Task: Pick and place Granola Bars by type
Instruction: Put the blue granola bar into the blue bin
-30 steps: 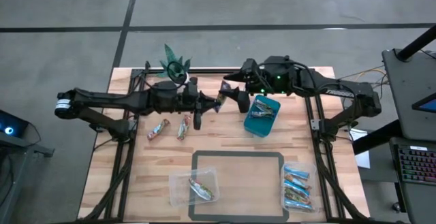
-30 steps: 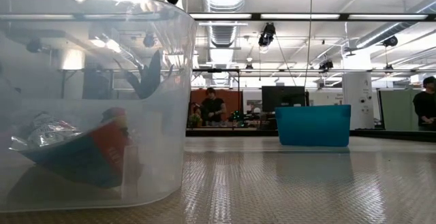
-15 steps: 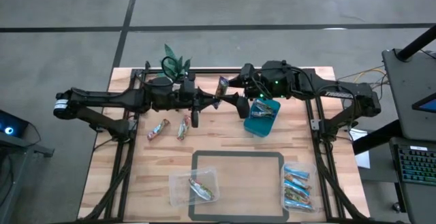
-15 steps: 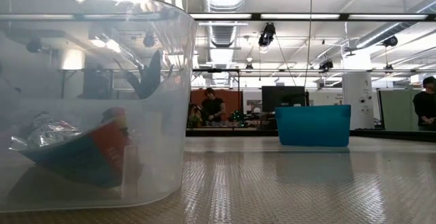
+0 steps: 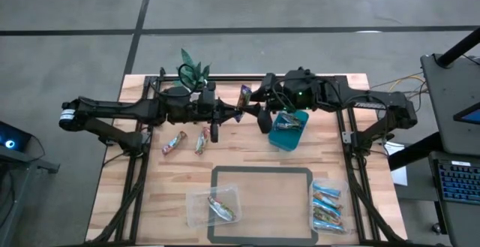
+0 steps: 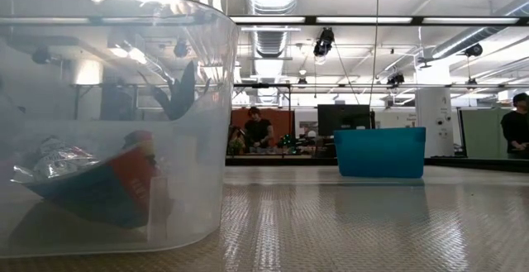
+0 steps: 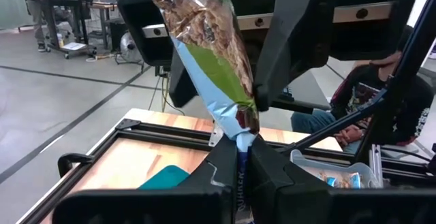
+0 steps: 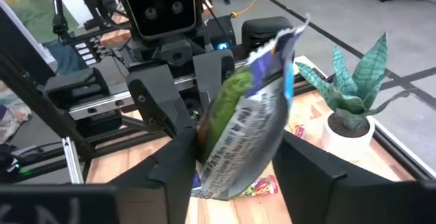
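A granola bar (image 5: 245,95) in a brown, green and blue wrapper is held in mid-air over the table's far middle. My left gripper (image 5: 237,115) is shut on it. My right gripper (image 5: 255,106) is open, one finger on either side of the bar (image 8: 245,115); whether a finger touches the wrapper I cannot tell. Two multicoloured bars (image 5: 174,142) (image 5: 202,140) lie flat on the table, nearer than the left arm. More bars lie in the teal bin (image 5: 289,129) and in two clear tubs (image 5: 214,206) (image 5: 328,207). My left gripper pinches the bar's lower crimped end (image 7: 243,137) between its two fingers (image 7: 272,173). The bar is lifted clear of the table and stands away from the fingers, its free end (image 7: 194,6) between the right gripper's fingers.
A potted plant (image 5: 193,73) stands at the far edge behind the left arm. A dark taped rectangle (image 5: 262,170) marks the near middle. In the low view the clear tub (image 6: 207,140) with a bar inside fills the left, and the teal bin (image 6: 380,151) sits farther off. People show in the room beyond.
My left gripper has turned, and the bar that it holds has swung to point toward the table's far edge. My right gripper, open, has drawn its fingers closer together, and they stand on either side of the bar.
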Tool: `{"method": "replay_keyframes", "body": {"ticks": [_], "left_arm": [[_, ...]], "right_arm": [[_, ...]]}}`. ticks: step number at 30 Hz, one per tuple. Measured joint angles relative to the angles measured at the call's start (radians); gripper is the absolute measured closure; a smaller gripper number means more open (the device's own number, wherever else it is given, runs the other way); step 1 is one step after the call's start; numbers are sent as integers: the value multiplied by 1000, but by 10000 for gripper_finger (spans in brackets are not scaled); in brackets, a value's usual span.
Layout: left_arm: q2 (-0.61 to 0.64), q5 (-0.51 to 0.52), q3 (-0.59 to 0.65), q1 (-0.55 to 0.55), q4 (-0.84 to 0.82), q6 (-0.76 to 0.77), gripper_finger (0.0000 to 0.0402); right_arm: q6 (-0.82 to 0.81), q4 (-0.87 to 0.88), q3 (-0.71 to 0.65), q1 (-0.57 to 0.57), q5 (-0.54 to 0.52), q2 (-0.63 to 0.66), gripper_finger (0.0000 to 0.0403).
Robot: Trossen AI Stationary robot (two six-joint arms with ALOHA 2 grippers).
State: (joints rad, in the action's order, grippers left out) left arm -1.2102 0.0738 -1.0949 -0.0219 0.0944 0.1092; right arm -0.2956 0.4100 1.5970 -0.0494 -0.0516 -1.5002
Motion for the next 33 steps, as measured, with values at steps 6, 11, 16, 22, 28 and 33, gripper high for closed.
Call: {"method": "replay_keyframes", "body": {"ticks": [6,11,16,22,28,33], "left_arm": [[-1,4,1,4,-1,4,401],[-1,3,1,4,0,4,401],[-1,-1,1,5,0,8,401],[-1,-2,1,5,-1,21,401],[0,-2,1,5,-1,22,402],[0,-2,1,5,-1,49,397]], "right_arm": [[9,0,0,5,0,-4,295],[25,1,0,5,0,-3,345],[30,2,0,5,0,-3,366],[37,2,0,6,0,-2,370],[38,2,0,6,-1,-2,371],[54,5,0,6,-1,-2,372]]}}
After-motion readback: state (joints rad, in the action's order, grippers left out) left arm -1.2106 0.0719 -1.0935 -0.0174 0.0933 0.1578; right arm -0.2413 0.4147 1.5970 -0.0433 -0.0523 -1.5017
